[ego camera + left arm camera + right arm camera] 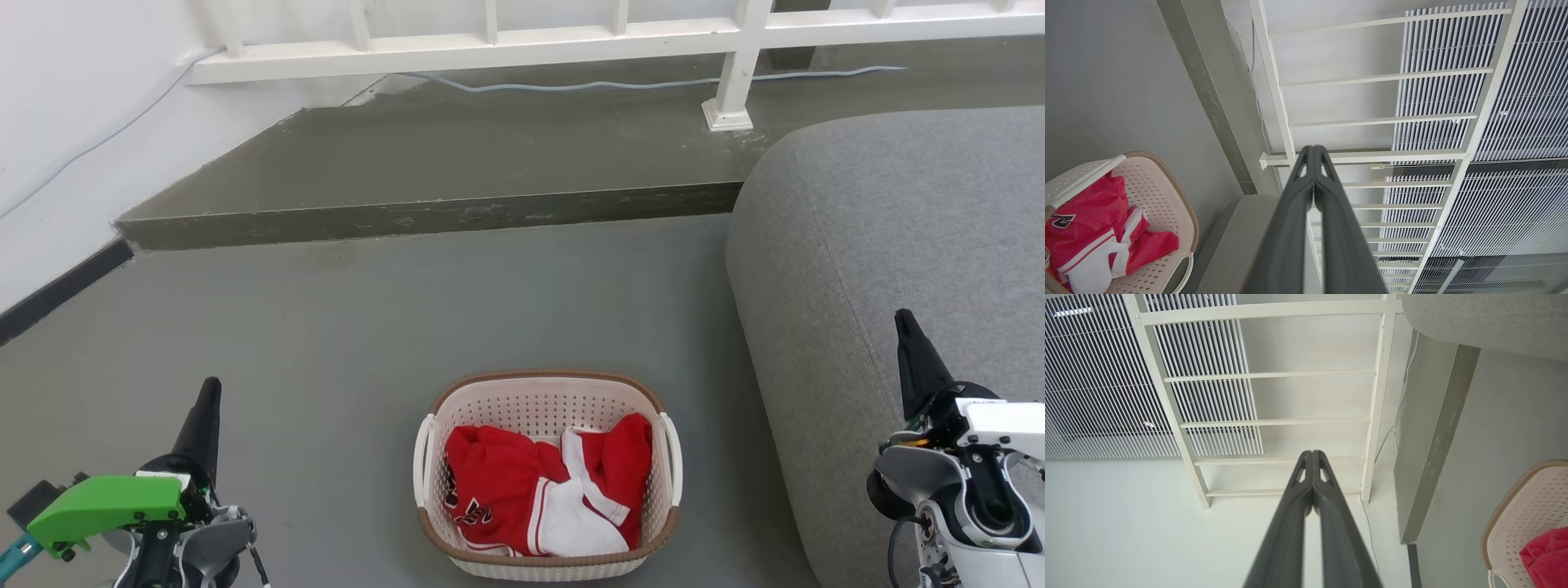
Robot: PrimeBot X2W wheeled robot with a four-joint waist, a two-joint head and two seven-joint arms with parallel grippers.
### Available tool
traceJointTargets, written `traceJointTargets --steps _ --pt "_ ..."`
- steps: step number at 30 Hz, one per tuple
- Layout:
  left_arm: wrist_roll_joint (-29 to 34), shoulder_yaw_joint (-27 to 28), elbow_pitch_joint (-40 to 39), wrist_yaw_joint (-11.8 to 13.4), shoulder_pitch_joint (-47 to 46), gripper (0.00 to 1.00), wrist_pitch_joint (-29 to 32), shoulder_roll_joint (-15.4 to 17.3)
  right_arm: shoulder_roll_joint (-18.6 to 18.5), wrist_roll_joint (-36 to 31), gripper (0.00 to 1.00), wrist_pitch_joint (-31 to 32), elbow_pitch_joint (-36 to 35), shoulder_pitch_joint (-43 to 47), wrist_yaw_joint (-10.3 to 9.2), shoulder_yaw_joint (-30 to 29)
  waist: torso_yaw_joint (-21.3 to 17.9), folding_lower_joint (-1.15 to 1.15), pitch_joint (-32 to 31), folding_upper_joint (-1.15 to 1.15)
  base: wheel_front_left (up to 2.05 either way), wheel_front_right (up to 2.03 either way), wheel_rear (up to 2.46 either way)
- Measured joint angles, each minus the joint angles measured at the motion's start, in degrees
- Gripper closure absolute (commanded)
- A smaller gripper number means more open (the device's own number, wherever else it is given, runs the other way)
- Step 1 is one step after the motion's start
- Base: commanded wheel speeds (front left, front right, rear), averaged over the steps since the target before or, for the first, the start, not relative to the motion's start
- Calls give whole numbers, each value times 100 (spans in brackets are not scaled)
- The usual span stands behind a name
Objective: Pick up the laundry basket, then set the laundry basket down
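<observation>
The laundry basket [545, 407] stands on the grey floor at the bottom centre of the head view, cream-white and perforated with a brown rim and white side handles. Red and white clothes [539, 486] lie inside it. It also shows at the lower left of the left wrist view as the laundry basket [1163, 196] and at the lower right of the right wrist view as the laundry basket [1527, 506]. My left gripper [211, 388] is shut and empty, well to the basket's left. My right gripper [902, 318] is shut and empty, off to the basket's right over the grey sofa.
A grey upholstered sofa [890, 269] rises close to the basket's right side. Behind the basket a raised concrete step [433, 214] crosses the floor, with a white railing [735, 73] and a cable on it. A white wall [57, 122] runs along the left.
</observation>
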Motion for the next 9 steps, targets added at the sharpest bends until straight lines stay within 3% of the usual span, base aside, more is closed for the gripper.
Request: traceJointTargets --steps 9 --pt "0 2 0 0 0 100 0 0 1 0 100 0 -3 0 0 -1 0 0 0 0 0 0 0"
